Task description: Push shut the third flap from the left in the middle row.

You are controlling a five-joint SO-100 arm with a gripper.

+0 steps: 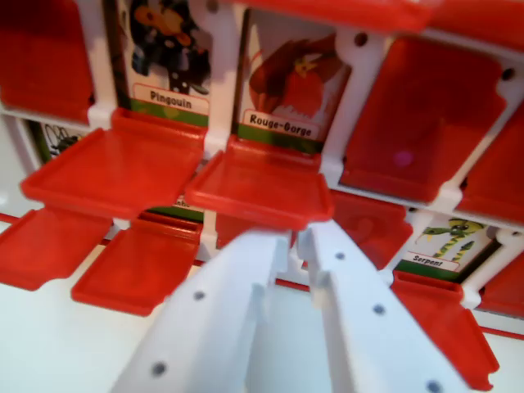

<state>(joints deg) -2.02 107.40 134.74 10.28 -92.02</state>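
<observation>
The Rouge-Gorge flap (260,190) is a flat red plastic lid with a raised rim, and it hangs open, sticking out toward the camera from the bottom of its window. Above it sits the Rouge-Gorge card (288,82) with a red bird picture and a green name strip. Just to the wrist view's left of this flap is the Pingouin flap (115,168), also open, with the Pingouin card (169,57) above it; the two flaps almost touch at their sides. To the wrist view's right of the Rouge-Gorge flap is a closed red flap (417,115) lying flat in the white frame (360,61). Below the Rouge-Gorge flap more red flaps hang open, one (139,266) lower left and one (446,327) lower right under the Serpent card (446,241). The white gripper (296,237) comes up from the bottom edge, its tips right under the front rim of the Rouge-Gorge flap. Its two fingers stand only a small gap apart and hold nothing. The pale table (49,344) shows open room at the lower left.
</observation>
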